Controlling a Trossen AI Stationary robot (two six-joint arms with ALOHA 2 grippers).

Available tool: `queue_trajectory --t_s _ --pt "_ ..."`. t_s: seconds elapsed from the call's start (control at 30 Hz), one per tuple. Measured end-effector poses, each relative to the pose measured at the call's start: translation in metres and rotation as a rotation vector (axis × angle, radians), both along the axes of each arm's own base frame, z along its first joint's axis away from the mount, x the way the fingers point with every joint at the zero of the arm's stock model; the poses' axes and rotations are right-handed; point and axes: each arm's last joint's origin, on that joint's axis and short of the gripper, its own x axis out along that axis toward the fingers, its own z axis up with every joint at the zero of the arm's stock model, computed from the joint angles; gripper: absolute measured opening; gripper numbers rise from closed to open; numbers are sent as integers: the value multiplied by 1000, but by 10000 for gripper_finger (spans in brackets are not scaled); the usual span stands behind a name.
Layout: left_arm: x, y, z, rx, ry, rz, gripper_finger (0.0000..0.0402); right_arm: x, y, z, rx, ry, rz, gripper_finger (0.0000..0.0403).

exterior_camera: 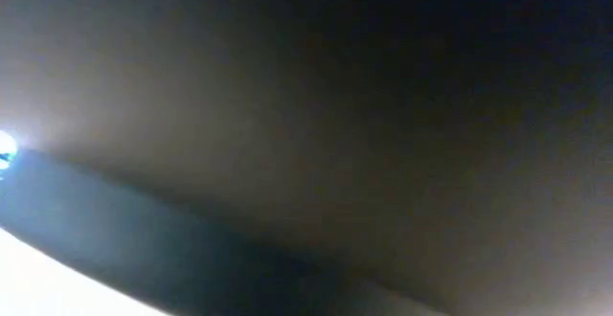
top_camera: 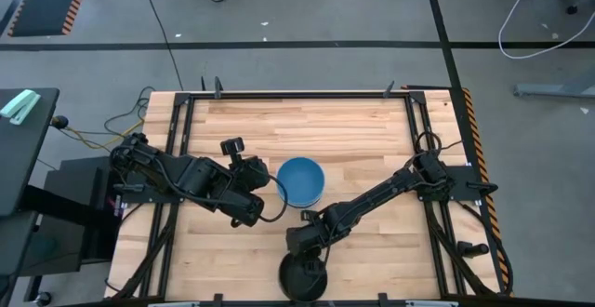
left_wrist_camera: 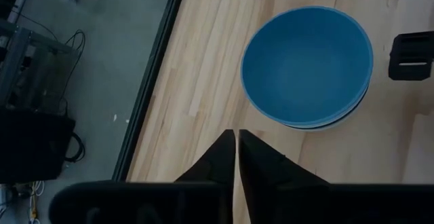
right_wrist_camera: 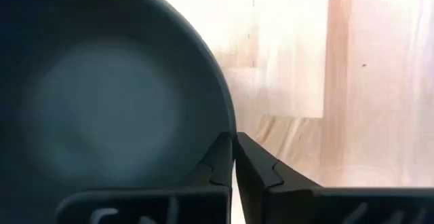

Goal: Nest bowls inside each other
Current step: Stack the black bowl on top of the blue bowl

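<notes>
A blue bowl (top_camera: 300, 181) stands upright on the middle of the wooden table; in the left wrist view, the blue bowl (left_wrist_camera: 306, 64) shows a paler rim (left_wrist_camera: 325, 123) under its edge. A black bowl (top_camera: 303, 277) is at the table's near edge and fills much of the right wrist view (right_wrist_camera: 102, 108). My left gripper (top_camera: 268, 192) (left_wrist_camera: 236, 146) is shut just left of the blue bowl and touches nothing. My right gripper (top_camera: 305, 254) (right_wrist_camera: 234, 146) is shut on the black bowl. Another bowl is nested under the blue bowl. My right gripper pinches the black bowl's rim (right_wrist_camera: 229, 125) between its two fingers, one finger on the inner side and one on the outer. The fingers come from the far side, slanting down. Whether the bowl is lifted off the table cannot be told.
The table is framed by black rails (top_camera: 181, 140) on the left and right. A dark blurred surface fills the low view. Bare wood lies on the far half of the table (top_camera: 307, 121) and to the right of the black bowl (right_wrist_camera: 352, 81).
</notes>
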Motion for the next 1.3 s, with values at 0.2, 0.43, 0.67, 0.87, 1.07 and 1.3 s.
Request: queue_trajectory --t_s 0.2,0.43,0.67,0.87,1.07,1.3 --pt "0 0 0 -1 0 0 21 -1 2 0 -37 -21 9 12" --pt "0 0 0 -1 0 1 31 -2 1 0 -69 -18 44 5" --pt "0 0 0 -1 -1 1 31 -4 0 -1 -90 -4 77 2" --pt "0 0 0 -1 -1 1 21 -6 -2 8 -123 -25 80 0" --pt "0 0 0 -1 -1 1 27 -14 -8 30 -174 -67 64 0" --pt "0 0 0 0 0 1 34 -24 -14 58 -210 -120 46 0"
